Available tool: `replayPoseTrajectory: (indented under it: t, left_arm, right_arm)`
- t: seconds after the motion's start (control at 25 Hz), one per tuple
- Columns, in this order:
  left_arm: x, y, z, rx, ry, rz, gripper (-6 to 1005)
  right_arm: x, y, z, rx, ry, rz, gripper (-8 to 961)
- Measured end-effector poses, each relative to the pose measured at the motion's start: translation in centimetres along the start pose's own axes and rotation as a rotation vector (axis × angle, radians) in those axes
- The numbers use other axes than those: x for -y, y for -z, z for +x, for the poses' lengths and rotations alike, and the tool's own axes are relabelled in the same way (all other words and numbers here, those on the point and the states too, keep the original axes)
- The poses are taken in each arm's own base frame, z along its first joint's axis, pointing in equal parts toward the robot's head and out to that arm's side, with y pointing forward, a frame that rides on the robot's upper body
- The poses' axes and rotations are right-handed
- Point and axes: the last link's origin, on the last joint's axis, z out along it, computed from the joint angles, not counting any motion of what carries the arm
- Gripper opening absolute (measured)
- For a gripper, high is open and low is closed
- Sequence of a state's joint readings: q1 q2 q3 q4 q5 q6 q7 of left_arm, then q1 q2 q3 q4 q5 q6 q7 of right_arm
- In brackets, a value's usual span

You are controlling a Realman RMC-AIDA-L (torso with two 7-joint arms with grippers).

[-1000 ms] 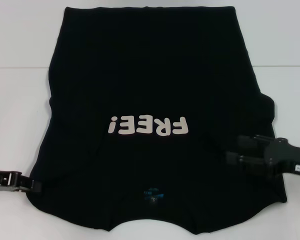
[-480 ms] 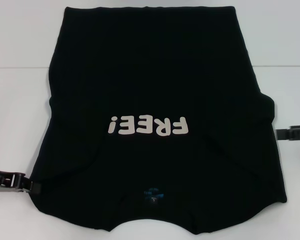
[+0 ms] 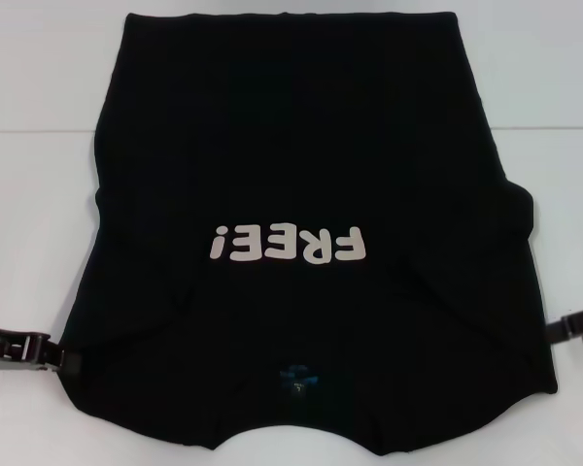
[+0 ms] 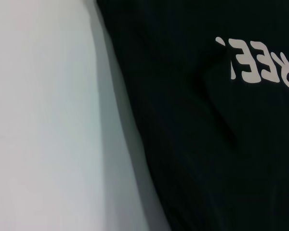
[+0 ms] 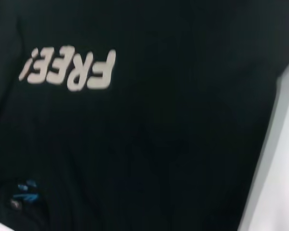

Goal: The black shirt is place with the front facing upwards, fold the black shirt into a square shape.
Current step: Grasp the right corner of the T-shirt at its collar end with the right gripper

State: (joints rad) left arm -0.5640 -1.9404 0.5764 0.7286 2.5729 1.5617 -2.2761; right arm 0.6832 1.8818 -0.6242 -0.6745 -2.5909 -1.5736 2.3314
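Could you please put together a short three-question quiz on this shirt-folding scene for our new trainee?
1. True or false: the black shirt lies with its white lettering facing up.
2. Which end of the shirt is nearest the robot? A) the hem B) the neck with the blue label
3. Fill in: the left tool sits at the shirt's near ____ corner, while the right tool is off its right edge.

Key: 1 true; 2 B; 3 left.
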Motion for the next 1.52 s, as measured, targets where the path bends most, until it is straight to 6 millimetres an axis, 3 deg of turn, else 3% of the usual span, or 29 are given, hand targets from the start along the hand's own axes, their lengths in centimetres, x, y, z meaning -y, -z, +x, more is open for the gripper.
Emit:
replayPoseTrajectory:
  t: [0.68, 1.52]
  left_arm:
    - [-0.3, -0.2, 0.0, 0.005, -0.012, -0.01, 28]
    - [-0.4, -0.3, 0.1, 0.008, -0.016, -0.014, 28]
  right_arm:
    - [-0.7, -2.4, 1.6, -0.069, -0.022, -0.047, 795]
    - [-3.2, -4.6, 0.7, -0.122, 0.044, -0.086, 788]
